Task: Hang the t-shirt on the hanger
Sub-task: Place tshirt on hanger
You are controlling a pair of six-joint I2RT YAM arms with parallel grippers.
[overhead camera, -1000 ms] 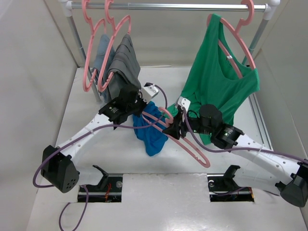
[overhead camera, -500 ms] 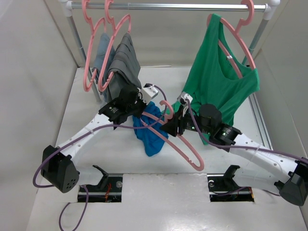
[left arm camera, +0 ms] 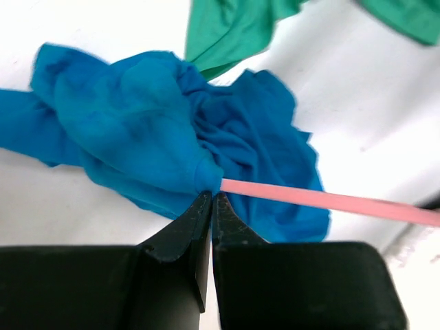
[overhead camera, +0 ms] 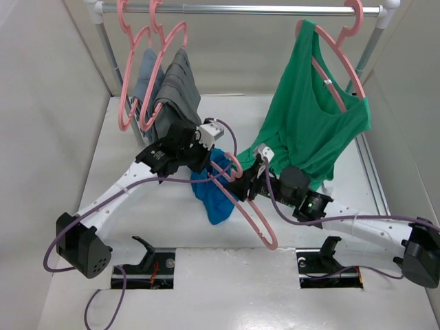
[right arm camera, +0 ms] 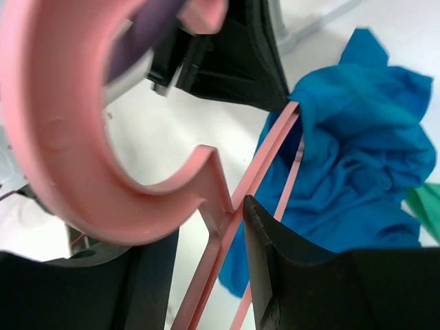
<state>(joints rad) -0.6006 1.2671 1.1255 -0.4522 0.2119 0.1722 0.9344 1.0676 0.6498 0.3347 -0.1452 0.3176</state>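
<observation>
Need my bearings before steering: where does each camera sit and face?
Top external: high behind the robot, looking down toward the rail; left arm and right arm show.
Left wrist: on the left arm, looking along its pincers at the t-shirt.
Right wrist: on the right arm, looking past its pincers at the hanger.
Shared: all three show t-shirt and hanger.

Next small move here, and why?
Probably slide the hanger slightly deeper with the right hand while the left hand holds its pinch. The left hand is shut on a t-shirt fold, and the hanger's arm disappears under the fabric right there.
</observation>
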